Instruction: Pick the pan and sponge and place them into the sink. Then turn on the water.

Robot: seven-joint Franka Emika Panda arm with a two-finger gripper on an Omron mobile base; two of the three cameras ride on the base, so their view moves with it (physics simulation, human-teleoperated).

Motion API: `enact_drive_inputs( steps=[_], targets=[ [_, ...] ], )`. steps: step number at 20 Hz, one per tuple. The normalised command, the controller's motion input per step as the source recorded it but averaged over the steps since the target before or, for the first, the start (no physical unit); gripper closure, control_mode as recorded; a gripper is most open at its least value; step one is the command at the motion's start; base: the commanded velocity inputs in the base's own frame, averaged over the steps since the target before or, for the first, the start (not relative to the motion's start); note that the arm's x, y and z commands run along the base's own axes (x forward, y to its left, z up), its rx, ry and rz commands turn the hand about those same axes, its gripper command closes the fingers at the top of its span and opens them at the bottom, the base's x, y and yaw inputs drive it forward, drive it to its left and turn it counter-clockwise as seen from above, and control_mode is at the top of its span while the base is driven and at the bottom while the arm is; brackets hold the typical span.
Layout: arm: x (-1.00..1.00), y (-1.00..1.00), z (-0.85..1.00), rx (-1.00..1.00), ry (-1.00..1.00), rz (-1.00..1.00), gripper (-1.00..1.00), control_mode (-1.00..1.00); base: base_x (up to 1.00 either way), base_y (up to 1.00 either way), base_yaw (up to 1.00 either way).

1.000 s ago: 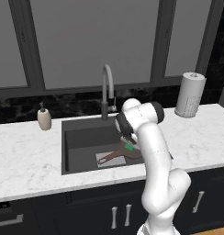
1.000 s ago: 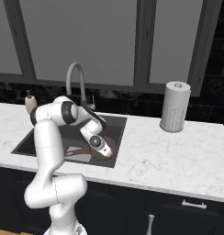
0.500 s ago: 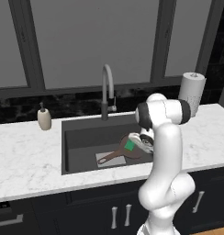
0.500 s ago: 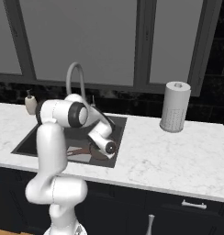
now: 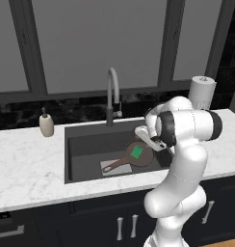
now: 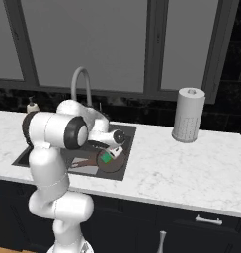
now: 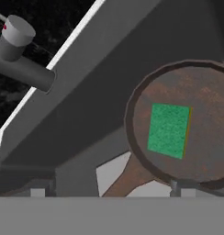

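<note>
Jaws spread wide and holding nothing, the two-finger gripper (image 5: 157,142) hangs over the right side of the large rectangular dark grey sink (image 5: 85,147), just above the pan. Down in that basin, the small round dark brown frying pan (image 5: 141,155) sits at the right end, partly on the light grey square plate (image 5: 110,166) at the bottom, its long reddish-brown handle (image 5: 115,165) reaching left across the plate. Right in the pan lies the small rectangular sponge (image 7: 168,130), green face up, yellow edge just showing on one side. Behind the sink stands the tall arched grey gooseneck faucet (image 5: 112,91), and no blue stream comes from it. Left of the sink, a beige soap dispenser bottle (image 5: 46,124) waits on the white marble countertop (image 5: 28,169); to the right, a white paper towel roll (image 6: 187,114) stands upright.
</note>
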Motion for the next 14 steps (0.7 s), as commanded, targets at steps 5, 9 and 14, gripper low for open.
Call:
enact_drive_inputs(
  steps=[5, 9, 14],
  targets=[
    [-0.57, -0.07, 0.85, 0.0, -0.09, 0.02, -1.0, -1.0, 0.0, 0.0, 0.0],
    [-0.69, -0.15, 0.82, 0.0, -0.22, 0.08, -1.0, -1.0, 0.0, 0.0, 0.0],
    [-0.75, -0.22, 0.53, -0.05, -0.29, 0.22, -1.0, -1.0, 0.0, 0.0, 0.0]
  ],
)
